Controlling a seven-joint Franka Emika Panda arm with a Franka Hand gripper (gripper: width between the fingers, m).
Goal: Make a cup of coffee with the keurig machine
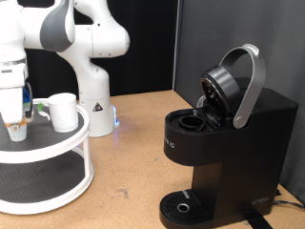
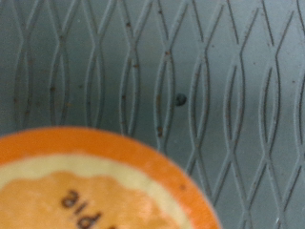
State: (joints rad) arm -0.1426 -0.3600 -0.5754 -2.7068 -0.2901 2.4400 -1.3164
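The black keurig machine [image 1: 224, 143] stands at the exterior view's right with its silver-banded lid [image 1: 246, 84] swung up and the pod chamber [image 1: 191, 121] exposed. The white cup [image 1: 63, 112] sits on the top tier of a round white shelf [image 1: 48, 148] at the left. My gripper [image 1: 15, 122] hangs low over that tier, just left of the cup, with its fingertips at the rim of a small white pod [image 1: 16, 133]. The wrist view shows the pod's orange-rimmed printed top [image 2: 100, 186] very close, on a grey patterned mat [image 2: 191, 67]. No fingers show there.
The white arm base [image 1: 93, 100] stands behind the shelf. The shelf has a lower tier [image 1: 38, 176]. Brown tabletop [image 1: 129, 162] lies between shelf and machine. The round drip tray [image 1: 181, 205] sits at the machine's foot.
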